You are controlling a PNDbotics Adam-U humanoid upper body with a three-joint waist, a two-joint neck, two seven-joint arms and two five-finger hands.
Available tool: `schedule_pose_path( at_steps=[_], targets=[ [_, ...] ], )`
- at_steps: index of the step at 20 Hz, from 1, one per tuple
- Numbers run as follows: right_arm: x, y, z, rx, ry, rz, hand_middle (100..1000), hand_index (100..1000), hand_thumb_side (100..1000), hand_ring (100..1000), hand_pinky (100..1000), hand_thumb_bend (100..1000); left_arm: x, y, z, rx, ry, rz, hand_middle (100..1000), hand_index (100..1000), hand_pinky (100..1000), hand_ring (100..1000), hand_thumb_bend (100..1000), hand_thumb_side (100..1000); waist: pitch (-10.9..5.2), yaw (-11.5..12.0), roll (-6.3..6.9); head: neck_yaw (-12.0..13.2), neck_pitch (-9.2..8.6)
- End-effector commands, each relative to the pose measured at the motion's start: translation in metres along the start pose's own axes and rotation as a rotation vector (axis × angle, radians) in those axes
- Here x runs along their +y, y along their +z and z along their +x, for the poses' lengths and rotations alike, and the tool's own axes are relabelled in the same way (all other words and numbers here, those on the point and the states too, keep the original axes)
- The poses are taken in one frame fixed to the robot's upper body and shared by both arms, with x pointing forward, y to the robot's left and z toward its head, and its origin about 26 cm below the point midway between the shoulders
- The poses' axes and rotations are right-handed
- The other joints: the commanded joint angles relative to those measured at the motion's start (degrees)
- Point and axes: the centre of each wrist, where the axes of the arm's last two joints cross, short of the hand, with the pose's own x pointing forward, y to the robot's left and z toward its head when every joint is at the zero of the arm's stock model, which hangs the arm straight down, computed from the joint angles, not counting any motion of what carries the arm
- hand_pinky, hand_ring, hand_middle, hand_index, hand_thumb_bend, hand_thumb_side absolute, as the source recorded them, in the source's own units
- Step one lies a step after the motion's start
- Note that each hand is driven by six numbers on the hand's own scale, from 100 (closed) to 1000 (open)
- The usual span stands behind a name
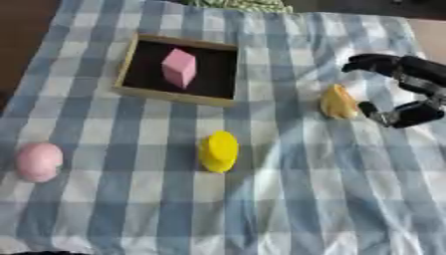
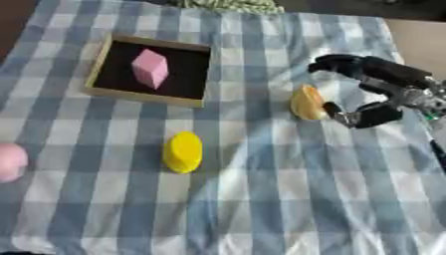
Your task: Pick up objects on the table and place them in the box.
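Observation:
A wooden box (image 1: pixel 132 55) with a dark floor stands at the upper left and holds a pink block (image 1: pixel 179 67). An orange-yellow lump (image 1: pixel 338 102) lies on the checked cloth at the right. My right hand (image 2: pixel 383 89) hovers just right of it, open, with fingers above and thumb below and the lump outside the gap. A yellow cylinder (image 1: pixel 219 151) lies in the middle. A pink ball (image 1: pixel 38 161) rests near the left edge. My left hand is not in view.
A blue and white checked cloth (image 1: pixel 287 199) covers the table. Bare brown table (image 1: pixel 22 30) shows past its left edge. A green patterned thing (image 1: pixel 244 5) lies at the far edge.

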Motion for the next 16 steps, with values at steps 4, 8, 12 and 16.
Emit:
schedule_pose_path(
  at_steps=[4, 8, 12, 16],
  targets=[
    [-0.015, -0.001, 0.003, -0.138, 0.108, 0.179, 887, 1000, 236, 1000, 1000, 100, 0.005, -0.003, 0.007, -0.009, -0.028, -0.015, 825, 840, 795, 963, 100, 565, -0.42, 0.0, -0.59, 0.0, 0.22],
    [-0.013, -0.004, 0.003, -0.135, 0.103, 0.196, 886, 1000, 239, 1000, 1000, 100, 0.005, -0.002, 0.007, -0.008, -0.026, -0.016, 826, 840, 795, 964, 100, 565, -0.34, 0.1, -0.55, 0.0, 0.22],
    [-0.011, -0.007, 0.002, -0.128, 0.094, 0.204, 884, 1000, 238, 1000, 1000, 100, 0.005, -0.002, 0.007, -0.008, -0.024, -0.017, 825, 840, 795, 964, 100, 565, -0.29, 0.1, -0.52, -0.1, 0.22],
    [-0.007, -0.01, 0.001, -0.12, 0.087, 0.218, 889, 1000, 241, 1000, 1000, 100, 0.005, -0.002, 0.007, -0.008, -0.023, -0.017, 824, 840, 796, 964, 100, 565, -0.24, 0.2, -0.53, -0.2, 0.22]
  ],
)
